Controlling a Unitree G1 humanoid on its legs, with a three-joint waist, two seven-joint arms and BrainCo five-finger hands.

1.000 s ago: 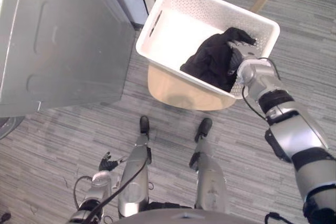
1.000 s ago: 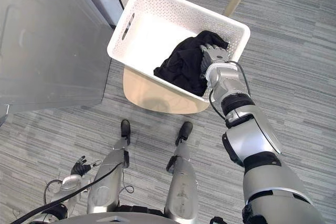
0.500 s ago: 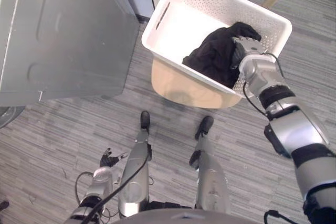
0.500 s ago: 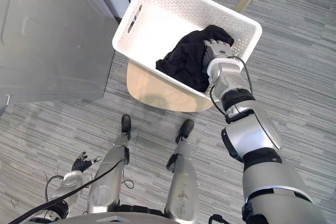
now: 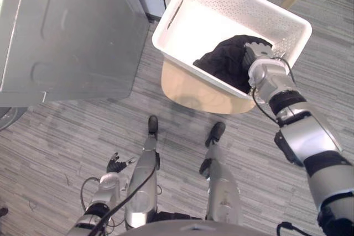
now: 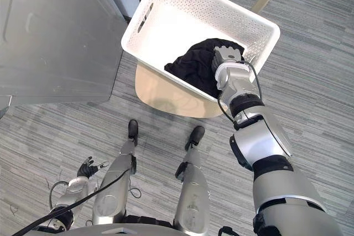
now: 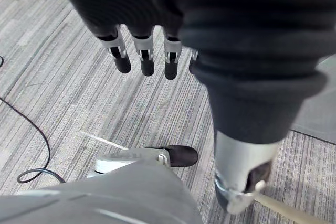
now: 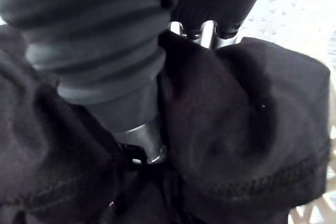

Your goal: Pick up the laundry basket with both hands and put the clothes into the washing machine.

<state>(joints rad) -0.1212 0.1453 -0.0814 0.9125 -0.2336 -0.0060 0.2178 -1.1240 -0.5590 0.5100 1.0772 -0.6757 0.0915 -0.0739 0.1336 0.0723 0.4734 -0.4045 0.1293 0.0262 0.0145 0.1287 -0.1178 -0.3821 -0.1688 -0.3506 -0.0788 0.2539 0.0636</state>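
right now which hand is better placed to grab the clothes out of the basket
Right. The right hand sits in the white basket, on the black clothes; the left hand hangs open low over the floor, far from the basket.

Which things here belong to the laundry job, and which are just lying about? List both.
Job: white basket, black clothes inside it, grey washing machine, right hand on the clothes, left hand hanging low and open.
Lying about: wooden chair under the basket, grey carpet.
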